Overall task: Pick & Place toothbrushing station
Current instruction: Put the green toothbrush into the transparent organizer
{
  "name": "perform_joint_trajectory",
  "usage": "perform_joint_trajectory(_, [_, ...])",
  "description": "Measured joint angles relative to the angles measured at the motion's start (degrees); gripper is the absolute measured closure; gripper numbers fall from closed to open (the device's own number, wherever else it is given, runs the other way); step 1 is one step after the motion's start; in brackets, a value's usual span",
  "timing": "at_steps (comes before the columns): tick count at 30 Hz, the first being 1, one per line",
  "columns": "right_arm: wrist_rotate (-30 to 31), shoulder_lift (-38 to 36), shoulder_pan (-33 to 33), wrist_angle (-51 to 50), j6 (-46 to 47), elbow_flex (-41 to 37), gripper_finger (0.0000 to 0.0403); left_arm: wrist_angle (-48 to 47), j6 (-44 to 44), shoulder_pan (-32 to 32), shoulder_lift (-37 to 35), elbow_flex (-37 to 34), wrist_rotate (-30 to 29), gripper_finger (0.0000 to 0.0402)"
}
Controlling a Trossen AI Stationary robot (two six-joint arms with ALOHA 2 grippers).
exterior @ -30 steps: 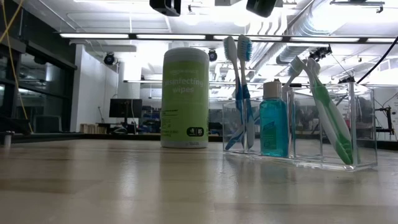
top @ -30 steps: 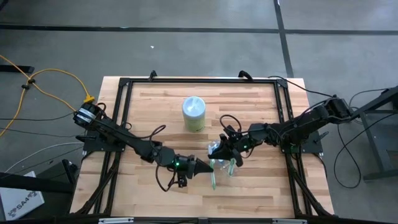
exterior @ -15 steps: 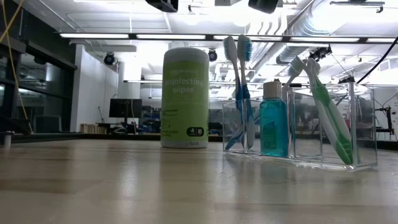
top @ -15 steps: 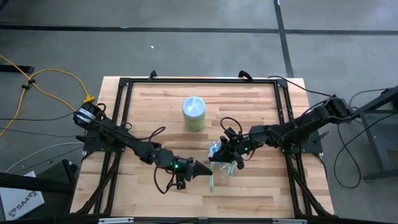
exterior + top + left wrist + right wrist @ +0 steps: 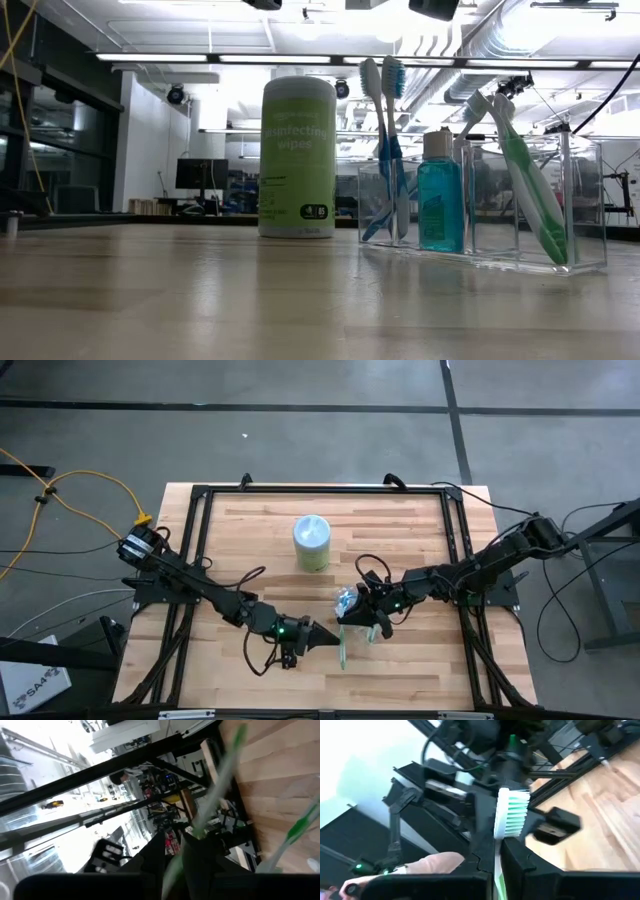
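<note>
The clear plastic container stands on the table right of centre, under my right gripper in the high view. In it stand two blue-white toothbrushes, a blue bottle and leaning green-white toothbrushes. Both grippers hang well above the table. My left gripper is shut on a green-white toothbrush. My right gripper is shut on the same toothbrush, with a green-and-white bristle head. My left gripper pinches the green-white toothbrush's handle between its two fingers. The fingers reach level from the table's left and lie across the brush. The brush is lifted clear of the table, running near to far. My right gripper pinches the toothbrush just below the head between its two fingers, level from the table's right. The bristle head sticks out past the fingertips. The brush is lifted clear of the table.
A tall green-and-white canister of wipes stands upright behind the container, toward the table's far middle. Black frame rails run along the table's left, right and far sides. Bare wood lies left of the canister and along the near edge.
</note>
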Motion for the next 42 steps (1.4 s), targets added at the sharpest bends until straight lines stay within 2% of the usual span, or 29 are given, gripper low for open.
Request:
perform_joint_trajectory(12, [2.7, 0.0, 1.4, -2.5, 1.2, -0.1, 0.0398, -0.3, -1.0, -0.9, 0.0, 0.0, -3.4, 0.0345])
perform_joint_trajectory(17, [3.1, -2.0, 1.7, -2.7, -1.4, -0.1, 0.0398, -0.3, -7.4, -2.1, 0.0, 0.0, -5.2, 0.0345])
perform_joint_trajectory(20, [3.7, -4.6, 2.2, -6.2, -3.9, -0.1, 0.0398, -0.3, -11.9, -3.5, 0.0, 0.0, -7.7, 0.0346])
perform_joint_trajectory(25, [9.5, -9.4, 4.3, -16.2, -8.9, -0.1, 0.0399, 0.5, -20.8, -5.7, 0.0, 0.0, -12.7, 0.0346])
perform_joint_trajectory(29, [13.9, -11.3, 6.9, -20.3, -14.1, -0.1, 0.0399, 1.7, -29.4, -6.8, -0.1, 0.0, -17.7, 0.0346])
perform_joint_trajectory(36, [23.8, -11.5, 12.3, -27.2, -18.5, -0.1, 0.0399, 2.2, -43.4, -7.5, -0.1, 0.0, -26.2, 0.0346])
perform_joint_trajectory(42, [34.4, -11.5, 17.9, -30.2, -19.8, -0.1, 0.0399, 2.2, -52.8, -7.4, -0.1, 0.0, -30.4, 0.0346])
